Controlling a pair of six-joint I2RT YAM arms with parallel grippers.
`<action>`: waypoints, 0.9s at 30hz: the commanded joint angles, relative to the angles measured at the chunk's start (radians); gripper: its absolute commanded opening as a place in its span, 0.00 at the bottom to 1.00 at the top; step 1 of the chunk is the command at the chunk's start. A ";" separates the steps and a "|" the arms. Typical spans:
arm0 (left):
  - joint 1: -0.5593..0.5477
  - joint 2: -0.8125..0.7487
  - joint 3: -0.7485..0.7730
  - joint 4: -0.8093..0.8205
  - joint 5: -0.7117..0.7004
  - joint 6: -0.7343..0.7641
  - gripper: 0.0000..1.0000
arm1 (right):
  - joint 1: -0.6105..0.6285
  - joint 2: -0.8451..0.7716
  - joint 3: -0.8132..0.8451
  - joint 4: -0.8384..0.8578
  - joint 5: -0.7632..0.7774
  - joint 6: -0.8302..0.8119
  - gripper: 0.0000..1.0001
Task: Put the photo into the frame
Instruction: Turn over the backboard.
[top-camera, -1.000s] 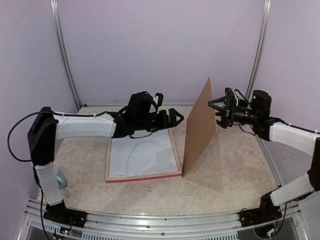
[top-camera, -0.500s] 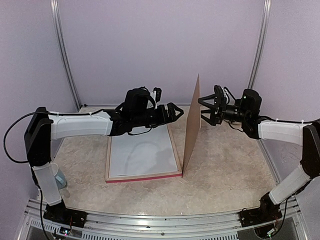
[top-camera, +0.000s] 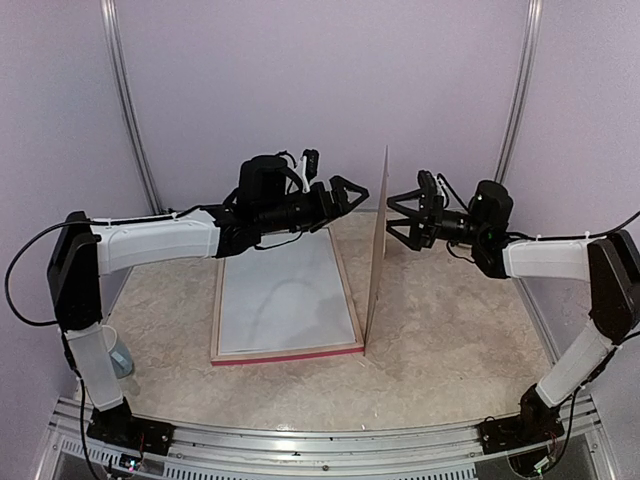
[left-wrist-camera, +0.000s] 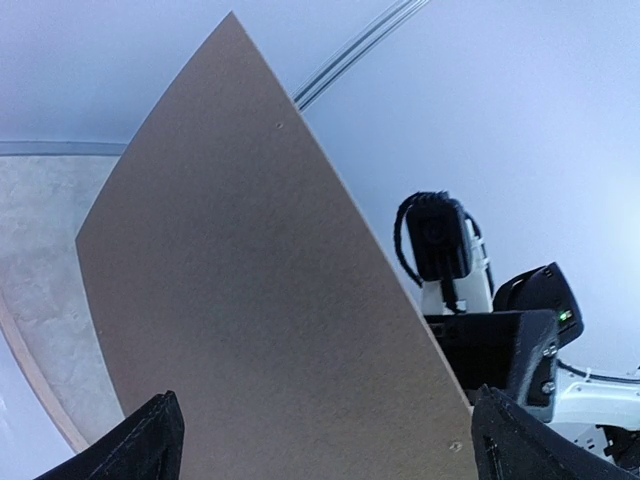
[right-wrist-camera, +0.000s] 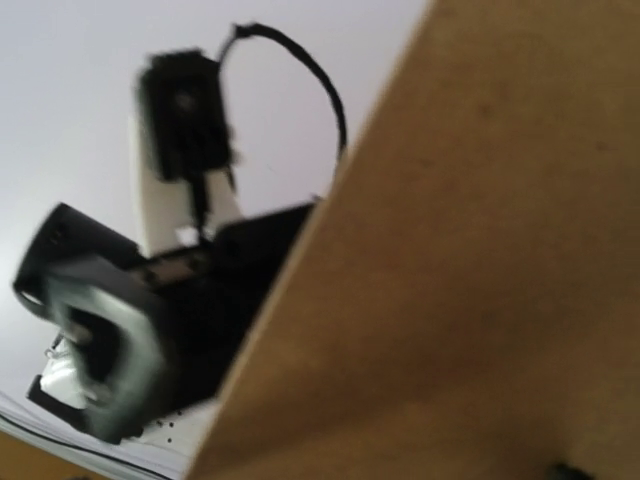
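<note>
The frame (top-camera: 287, 353) lies flat on the table, pale wood side up, with its pink-red edge toward me. A white sheet (top-camera: 285, 300) fills its opening; no printed photo shows. The brown backing board (top-camera: 377, 250) stands on its lower edge just right of the frame, nearly upright. My left gripper (top-camera: 358, 197) is open at the board's left face, which fills the left wrist view (left-wrist-camera: 260, 300) between the spread fingers (left-wrist-camera: 148, 445). My right gripper (top-camera: 392, 215) is open at the board's right face (right-wrist-camera: 480, 280). Whether either touches it I cannot tell.
A pale blue object (top-camera: 118, 355) sits by the left arm's base. Metal rails (top-camera: 130, 110) run up the back wall on both sides. The left arm's wrist (right-wrist-camera: 170, 310) shows beyond the board in the right wrist view.
The board has swung from leaning right to almost upright. My right gripper moved left with it, and my left gripper rose almost straight up.
</note>
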 joint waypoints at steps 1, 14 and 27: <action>0.014 0.003 0.059 0.088 0.088 -0.043 0.99 | 0.008 0.060 -0.041 0.167 -0.010 0.058 0.99; 0.013 0.102 0.235 -0.078 0.112 -0.025 0.99 | 0.016 0.122 -0.038 0.216 -0.016 0.066 0.99; 0.020 0.196 0.385 -0.277 0.115 -0.009 0.87 | 0.021 0.168 -0.017 -0.003 0.013 -0.109 0.99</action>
